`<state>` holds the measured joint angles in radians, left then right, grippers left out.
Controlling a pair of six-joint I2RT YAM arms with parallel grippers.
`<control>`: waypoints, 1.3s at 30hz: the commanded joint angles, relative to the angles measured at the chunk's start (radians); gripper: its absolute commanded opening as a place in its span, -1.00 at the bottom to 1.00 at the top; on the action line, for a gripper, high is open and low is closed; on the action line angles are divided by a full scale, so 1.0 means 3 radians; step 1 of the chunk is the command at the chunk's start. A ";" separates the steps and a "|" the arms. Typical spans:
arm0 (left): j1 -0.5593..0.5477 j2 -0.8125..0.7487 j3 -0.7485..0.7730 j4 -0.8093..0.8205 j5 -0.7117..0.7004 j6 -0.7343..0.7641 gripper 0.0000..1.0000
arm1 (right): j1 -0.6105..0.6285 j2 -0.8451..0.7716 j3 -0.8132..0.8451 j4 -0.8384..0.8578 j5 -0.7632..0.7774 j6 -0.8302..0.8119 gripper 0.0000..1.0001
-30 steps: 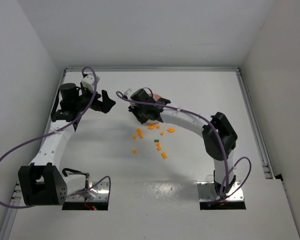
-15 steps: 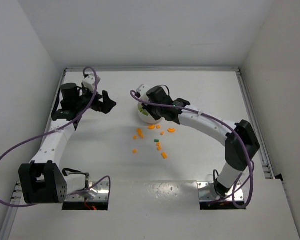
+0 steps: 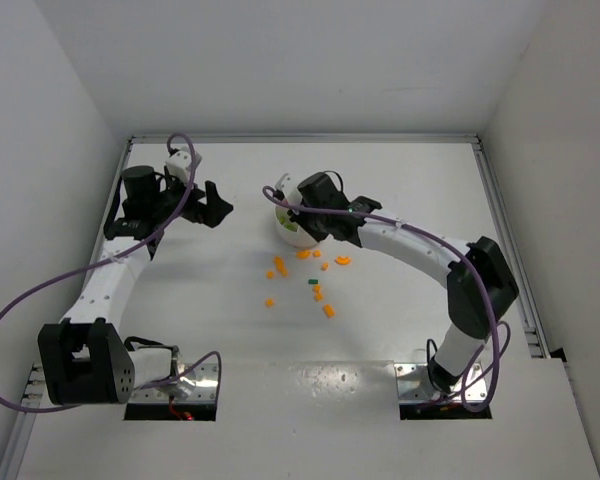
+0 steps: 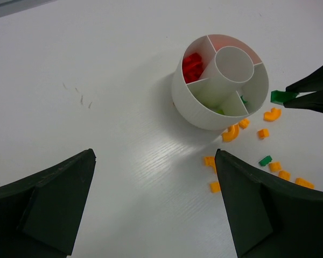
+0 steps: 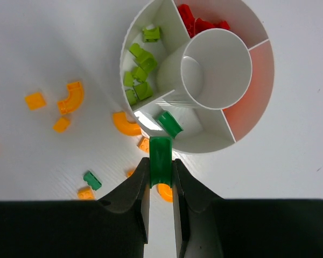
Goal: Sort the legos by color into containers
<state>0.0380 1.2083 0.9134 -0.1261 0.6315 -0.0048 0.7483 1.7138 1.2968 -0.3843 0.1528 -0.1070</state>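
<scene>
The round white dish point(image 5: 204, 149) has a central cup point(image 5: 215, 67) and wedge compartments. Red legos point(image 5: 202, 22) fill one wedge, light green ones point(image 5: 139, 75) another, and one dark green curved lego point(image 5: 169, 123) lies in a third. My right gripper point(image 5: 161, 165) is shut on a dark green lego point(image 5: 161, 153), held just outside the dish's rim by that third wedge. In the left wrist view the held lego point(image 4: 280, 97) hangs right of the dish point(image 4: 189, 107). My left gripper point(image 4: 155, 155) stands open and empty, left of the dish point(image 3: 290, 232).
Loose orange legos point(image 5: 70, 98) and one small dark green lego point(image 5: 91, 180) lie scattered on the white table beside the dish. From above they spread below the dish point(image 3: 320, 290). A raised rail point(image 3: 505, 240) borders the table on the right.
The right arm has swung its elbow out to the right and its gripper has shifted off the top of the dish, which now shows. The left arm has not moved.
</scene>
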 commanded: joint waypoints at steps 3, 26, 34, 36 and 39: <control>-0.0024 0.0017 0.0131 0.0073 0.0058 0.0001 0.98 | -0.0045 0.0132 0.0238 0.0064 -0.0075 -0.0226 -0.72; -0.0024 0.0017 0.0038 -0.0034 -0.0044 -0.0112 0.98 | -0.0137 0.0408 0.0514 0.0131 0.0207 -0.0477 -0.04; -0.0136 -0.0065 0.0069 -0.0137 0.0006 -0.0030 0.98 | -0.0208 0.0076 0.0479 0.0294 0.0768 -0.0059 0.42; -0.0299 0.0199 0.0354 -0.0949 0.0185 0.0472 0.98 | -0.0280 0.0030 0.0433 0.0208 0.0769 -0.0022 0.81; -0.0642 0.0513 0.0647 -0.1603 0.0655 0.0996 0.98 | -0.0499 -0.0083 0.0264 0.0090 0.0412 0.0081 1.00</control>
<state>-0.0788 1.3079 1.0431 -0.3676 0.6838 0.1108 0.6563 1.7603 1.4036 -0.3614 0.2993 -0.1425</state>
